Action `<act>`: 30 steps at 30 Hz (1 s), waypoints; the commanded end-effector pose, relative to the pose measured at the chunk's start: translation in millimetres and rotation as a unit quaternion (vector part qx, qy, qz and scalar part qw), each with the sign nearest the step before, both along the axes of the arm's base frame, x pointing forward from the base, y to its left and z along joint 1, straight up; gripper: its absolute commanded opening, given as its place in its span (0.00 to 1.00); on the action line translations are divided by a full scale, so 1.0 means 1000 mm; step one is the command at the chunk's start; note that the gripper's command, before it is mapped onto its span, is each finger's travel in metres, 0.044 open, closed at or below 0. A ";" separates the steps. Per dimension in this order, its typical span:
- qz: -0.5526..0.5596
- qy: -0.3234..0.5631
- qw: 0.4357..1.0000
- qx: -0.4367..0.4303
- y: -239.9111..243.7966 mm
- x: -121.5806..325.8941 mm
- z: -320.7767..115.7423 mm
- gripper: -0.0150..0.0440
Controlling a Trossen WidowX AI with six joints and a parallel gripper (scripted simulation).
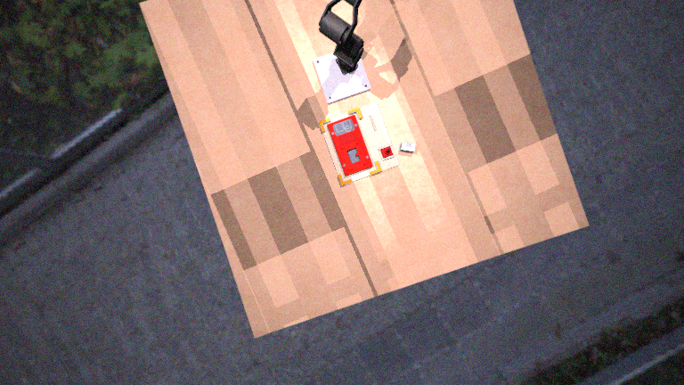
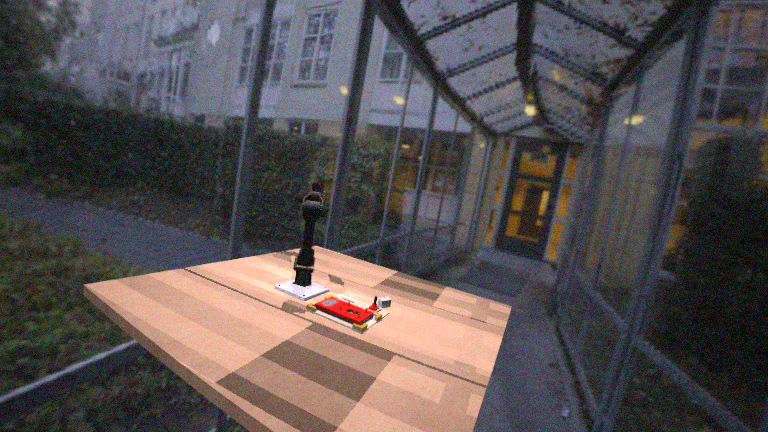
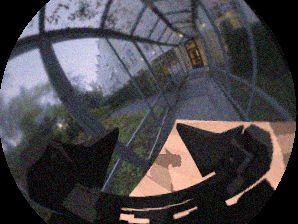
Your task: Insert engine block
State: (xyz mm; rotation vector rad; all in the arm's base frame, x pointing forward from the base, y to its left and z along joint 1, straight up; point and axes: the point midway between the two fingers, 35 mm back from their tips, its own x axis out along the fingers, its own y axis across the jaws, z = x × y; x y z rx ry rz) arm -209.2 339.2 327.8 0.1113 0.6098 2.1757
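Observation:
The red car body (image 1: 360, 164) (image 2: 335, 306) lies flat on a pale board between yellow corner brackets. A notched grey shape shows in its top face near the end away from the arm's base, and a grey rectangular panel (image 1: 341, 118) near the other end. A small grey-white block (image 1: 407, 146) (image 2: 384, 302), which may be the engine block, rests on the table just beyond the board's side. Its slot cannot be made out. My gripper (image 3: 148, 128) is open and empty, raised well away from the car body and the block.
A small red piece with a black upright part (image 1: 386, 151) (image 2: 374, 306) sits on the pale board (image 1: 378, 136) beside the car body. The arm's white base plate (image 1: 334, 91) (image 2: 314, 292) is just behind the board. Yellow corner brackets (image 1: 344, 180) rise at the board's edges.

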 end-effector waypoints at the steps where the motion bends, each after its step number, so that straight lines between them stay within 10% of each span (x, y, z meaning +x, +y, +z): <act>1: -0.035 -0.058 0.998 0.007 0.022 0.025 -0.010 1.00; 30: -0.232 -0.286 0.928 -0.057 0.078 0.234 -0.053 1.00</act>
